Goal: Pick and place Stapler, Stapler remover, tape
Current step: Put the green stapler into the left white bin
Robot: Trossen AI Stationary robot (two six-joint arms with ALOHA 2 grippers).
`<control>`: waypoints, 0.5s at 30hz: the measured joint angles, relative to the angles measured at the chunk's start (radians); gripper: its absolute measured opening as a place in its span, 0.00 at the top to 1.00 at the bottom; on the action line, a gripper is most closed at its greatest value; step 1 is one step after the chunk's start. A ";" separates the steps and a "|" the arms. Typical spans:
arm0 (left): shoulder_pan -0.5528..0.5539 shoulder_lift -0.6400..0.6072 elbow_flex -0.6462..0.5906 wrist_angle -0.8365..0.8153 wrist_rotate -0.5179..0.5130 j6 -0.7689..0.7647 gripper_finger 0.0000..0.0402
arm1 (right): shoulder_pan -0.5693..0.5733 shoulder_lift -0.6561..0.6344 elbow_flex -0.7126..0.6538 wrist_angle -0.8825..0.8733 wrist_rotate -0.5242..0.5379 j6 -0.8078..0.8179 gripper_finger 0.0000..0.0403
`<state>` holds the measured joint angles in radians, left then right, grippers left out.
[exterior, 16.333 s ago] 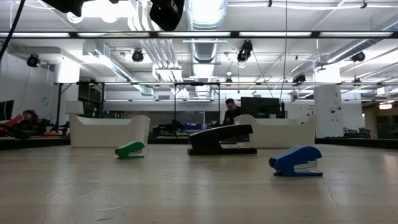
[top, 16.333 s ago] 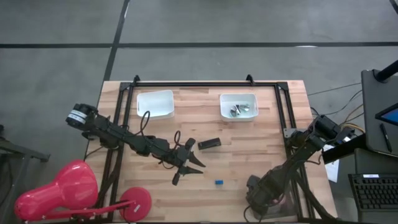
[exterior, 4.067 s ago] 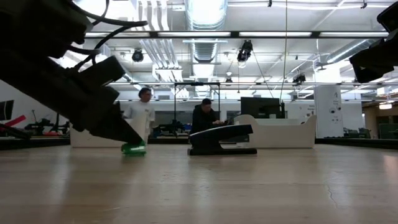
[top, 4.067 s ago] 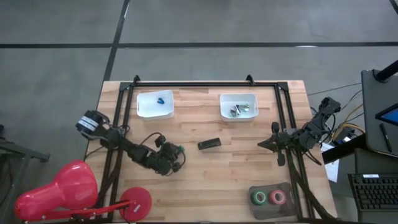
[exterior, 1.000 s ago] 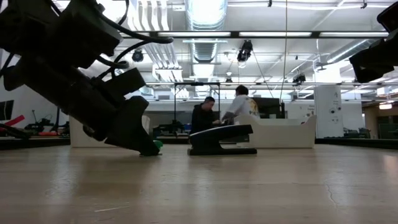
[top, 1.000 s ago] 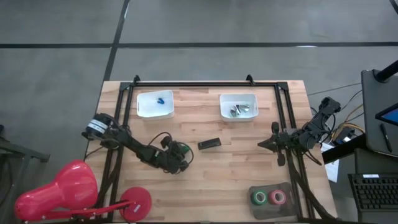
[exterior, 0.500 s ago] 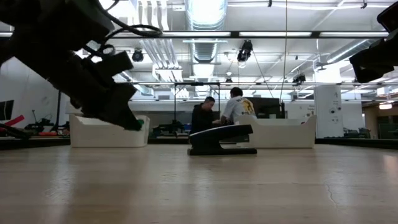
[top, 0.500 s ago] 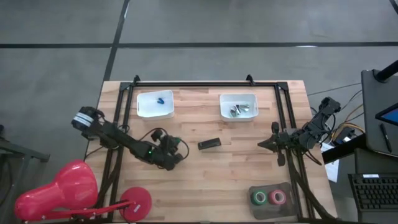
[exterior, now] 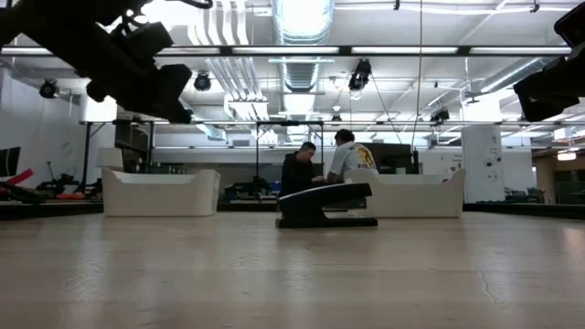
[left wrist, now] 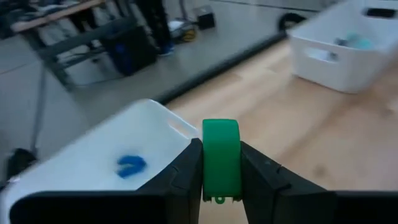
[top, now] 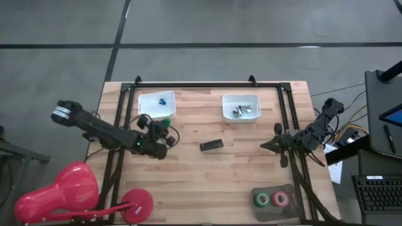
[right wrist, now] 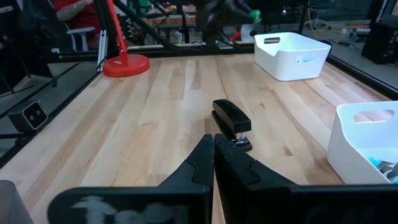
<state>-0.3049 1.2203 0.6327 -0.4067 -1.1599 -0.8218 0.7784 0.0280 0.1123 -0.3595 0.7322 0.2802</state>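
While clamped in left gripper (left wrist: 221,177), green stapler remover (left wrist: 221,158) nears bin (left wrist: 99,152).

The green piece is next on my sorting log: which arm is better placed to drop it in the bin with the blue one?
Left. Its fingers already clamp the green piece beside the white bin holding the blue piece. The right gripper waits shut near the table's right edge.

Green staple remover (left wrist: 221,159) in dark left gripper (left wrist: 221,186); blue piece (left wrist: 131,165) inside white bin (left wrist: 74,163). Stapler (top: 211,145) black on pale wood table (top: 207,182). Tape rolls green (top: 261,199) and red (top: 280,199); red stand (top: 138,204).
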 joint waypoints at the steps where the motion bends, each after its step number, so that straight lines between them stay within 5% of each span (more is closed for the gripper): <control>1: 0.018 -0.020 0.000 -0.015 -0.005 0.005 0.78 | 0.000 0.000 0.000 0.000 0.000 0.000 0.98; 8: 0.188 -0.083 -0.002 -0.075 0.010 0.095 0.80 | 0.000 0.000 0.000 0.000 0.000 0.000 0.98; 15: 0.437 -0.069 -0.058 -0.070 0.173 0.148 0.79 | 0.000 0.000 0.000 0.000 0.000 0.000 0.98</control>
<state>0.1318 1.1509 0.5743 -0.4762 -0.9864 -0.6739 0.7784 0.0282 0.1123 -0.3592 0.7325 0.2799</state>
